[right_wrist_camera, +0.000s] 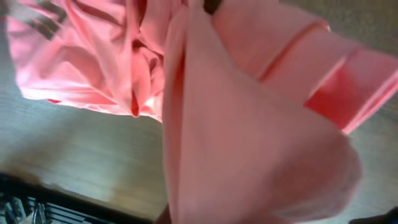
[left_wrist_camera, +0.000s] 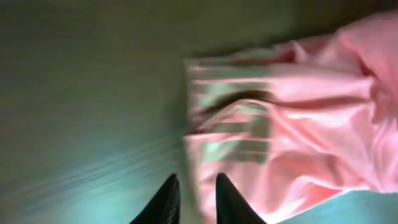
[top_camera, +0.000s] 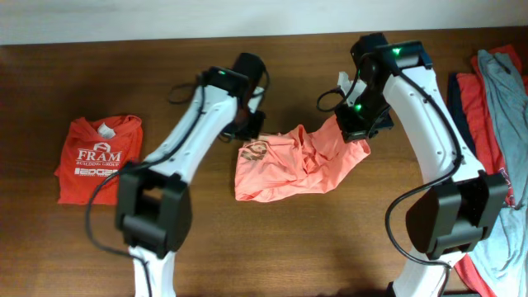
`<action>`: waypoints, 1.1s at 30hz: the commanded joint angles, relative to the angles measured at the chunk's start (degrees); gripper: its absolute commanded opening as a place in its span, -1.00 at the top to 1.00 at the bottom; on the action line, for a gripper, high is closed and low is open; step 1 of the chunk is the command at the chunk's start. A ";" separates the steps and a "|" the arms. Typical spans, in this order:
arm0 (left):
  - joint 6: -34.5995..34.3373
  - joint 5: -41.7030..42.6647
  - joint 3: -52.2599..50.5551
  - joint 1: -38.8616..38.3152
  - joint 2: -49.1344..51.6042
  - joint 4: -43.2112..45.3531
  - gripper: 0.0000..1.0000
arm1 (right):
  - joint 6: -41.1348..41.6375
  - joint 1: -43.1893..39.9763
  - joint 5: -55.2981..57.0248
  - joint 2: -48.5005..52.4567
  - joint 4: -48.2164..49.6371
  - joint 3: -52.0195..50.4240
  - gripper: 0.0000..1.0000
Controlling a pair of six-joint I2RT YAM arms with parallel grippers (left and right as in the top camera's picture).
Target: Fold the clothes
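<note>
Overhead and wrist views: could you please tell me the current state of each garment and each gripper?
Salmon-pink shirt: crumpled on the table, right end lifted.
Right gripper: shut on that shirt's right end.
Left gripper: slightly open, empty, by the shirt's left edge.
Red FRAM shirt: folded, lying flat at the left.
Shirt pile: unfolded, heaped at the table's right edge.

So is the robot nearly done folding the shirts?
Not nearly. One red shirt with white letters lies folded on the left. The pink shirt is being worked on: it lies crumpled in the middle, the right gripper pinching one corner up, the left gripper open beside its other edge. A pile of shirts waits unfolded on the right.
</note>
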 commanded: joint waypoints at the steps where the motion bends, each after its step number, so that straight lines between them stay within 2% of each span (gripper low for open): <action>1: -3.08 -6.69 1.11 5.62 -2.43 -1.18 0.59 | -0.11 2.99 0.48 -2.05 -0.68 4.68 0.92; 8: -4.35 2.27 0.72 19.08 -2.40 -1.29 0.59 | -0.02 11.52 1.25 -1.73 1.14 5.99 0.92; 12: -4.31 6.82 0.72 23.89 -2.40 -1.38 0.59 | 1.92 18.32 1.25 0.42 4.70 4.87 0.92; 18: -4.09 7.06 0.72 24.24 -2.40 -1.40 0.59 | 2.97 27.41 1.11 8.02 8.17 4.83 0.90; 19: -4.09 7.06 0.72 24.11 -2.40 -1.40 0.59 | 2.97 28.41 1.14 9.33 8.63 4.83 0.80; 20: -4.09 7.06 0.72 23.89 -2.40 -1.51 0.60 | 2.95 29.53 1.11 10.78 9.25 4.83 0.60; 21: -4.02 7.06 0.72 23.74 -2.40 -1.60 0.59 | 2.95 30.42 1.14 12.20 9.90 4.83 0.48; 22: -3.89 7.06 0.72 23.65 -2.40 -1.68 0.59 | 2.93 31.06 1.11 13.11 10.40 4.83 0.45; 26: -3.87 7.04 0.72 23.56 -2.40 -2.01 0.60 | 2.14 33.57 1.14 15.78 11.87 4.83 0.38; 33: -3.17 7.65 0.72 23.52 -2.40 -2.69 0.59 | 1.90 32.61 3.32 13.16 8.98 7.67 0.33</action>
